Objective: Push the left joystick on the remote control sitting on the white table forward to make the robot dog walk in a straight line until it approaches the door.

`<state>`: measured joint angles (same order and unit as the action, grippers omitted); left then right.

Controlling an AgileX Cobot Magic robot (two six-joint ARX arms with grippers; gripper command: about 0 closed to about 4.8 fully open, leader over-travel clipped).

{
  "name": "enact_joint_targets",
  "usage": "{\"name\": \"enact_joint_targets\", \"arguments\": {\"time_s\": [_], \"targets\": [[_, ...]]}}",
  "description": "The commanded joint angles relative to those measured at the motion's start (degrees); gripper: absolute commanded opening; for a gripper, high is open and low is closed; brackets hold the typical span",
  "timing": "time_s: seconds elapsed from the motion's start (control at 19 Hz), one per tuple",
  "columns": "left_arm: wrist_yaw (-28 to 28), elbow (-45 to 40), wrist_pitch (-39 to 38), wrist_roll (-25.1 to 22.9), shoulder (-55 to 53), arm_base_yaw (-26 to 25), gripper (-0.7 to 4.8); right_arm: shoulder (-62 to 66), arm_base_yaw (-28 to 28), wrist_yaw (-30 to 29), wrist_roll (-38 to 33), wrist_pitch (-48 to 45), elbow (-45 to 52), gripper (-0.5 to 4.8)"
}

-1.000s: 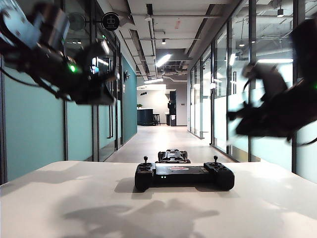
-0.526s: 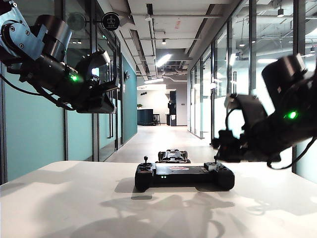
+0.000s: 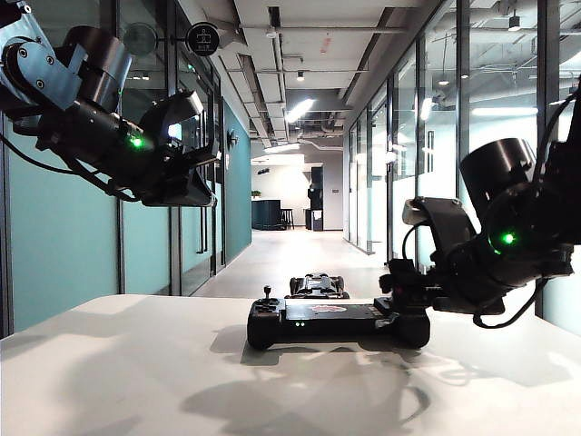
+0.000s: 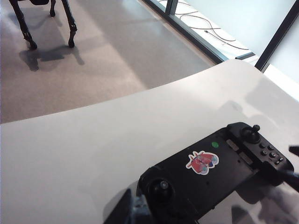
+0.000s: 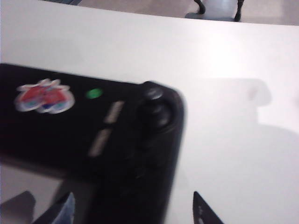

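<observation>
Exterior view, right fingers (image 3: 406,289) astride remote control (image 3: 327,320)

Left arm: matte black housings, fat cylindrical joint drum, grey metal bracket plate with small screws at upper end, green status LED on wrist, thin black cable looping beneath. Black angular left gripper (image 3: 195,159) at tip.

Right arm: same black build, round drum joint, green LED, black cables looping under wrist and off link. Black right gripper (image 3: 399,283) blocky; in right wrist view only dark pointed fingertips (image 5: 203,210) show, blurred.
</observation>
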<state>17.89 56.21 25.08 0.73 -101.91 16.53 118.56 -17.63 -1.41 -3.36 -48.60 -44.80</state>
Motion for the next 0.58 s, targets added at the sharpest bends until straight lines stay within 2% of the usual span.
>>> {"name": "enact_joint_targets", "arguments": {"time_s": [0.05,0.58], "targets": [[0.4,0.2,0.9,-0.3,0.2,0.1,-0.05,0.5,0.2,-1.3,0.0,0.8,-1.8,3.20],[0.4,0.2,0.9,-0.3,0.2,0.1,-0.05,2.5,0.2,-2.6,0.0,3.5,-3.5,3.19]]}}
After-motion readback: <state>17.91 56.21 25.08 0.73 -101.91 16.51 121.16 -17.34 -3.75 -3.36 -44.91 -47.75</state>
